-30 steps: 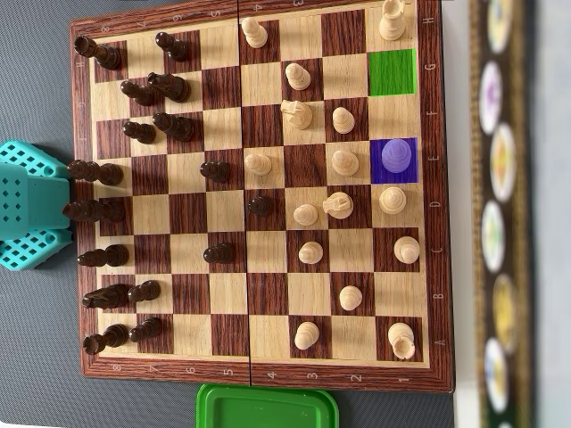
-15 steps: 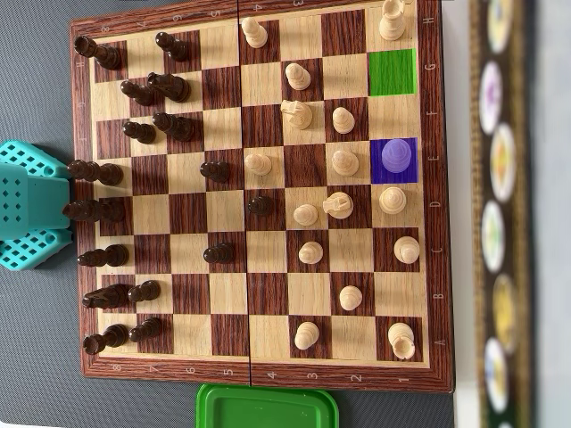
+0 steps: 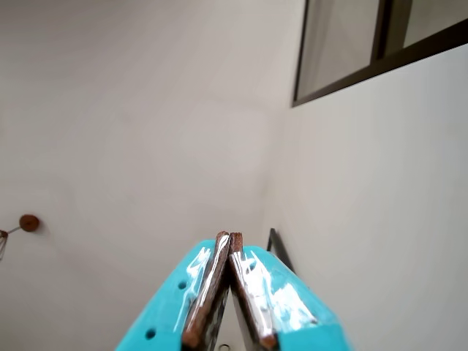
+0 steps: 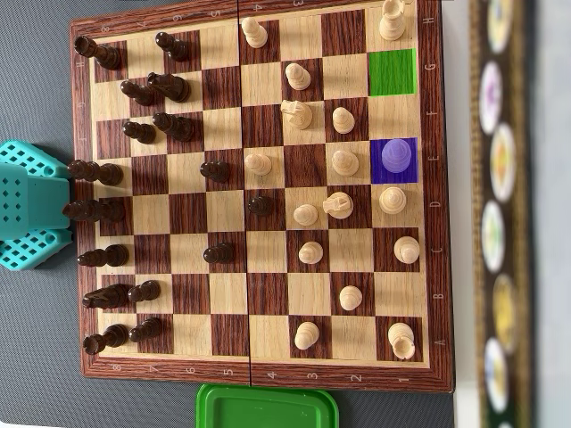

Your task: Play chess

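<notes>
In the overhead view a wooden chessboard (image 4: 268, 373) carries dark pieces (image 4: 169, 86) on its left half and light pieces (image 4: 310, 252) on its right half. One square near the right edge is tinted purple with a light piece (image 4: 395, 155) on it. Another square (image 4: 393, 72) above it is tinted green and bare. The teal arm (image 4: 31, 203) sits off the board's left edge. The wrist view faces a pale wall, and my gripper (image 3: 229, 238) is shut there, brown-edged fingertips (image 3: 219, 245) touching with nothing between them.
A green plastic lid (image 4: 266, 407) lies just below the board's lower edge. A patterned strip (image 4: 500, 214) runs along the far right. In the wrist view a dark window frame (image 3: 344, 66) crosses the upper right.
</notes>
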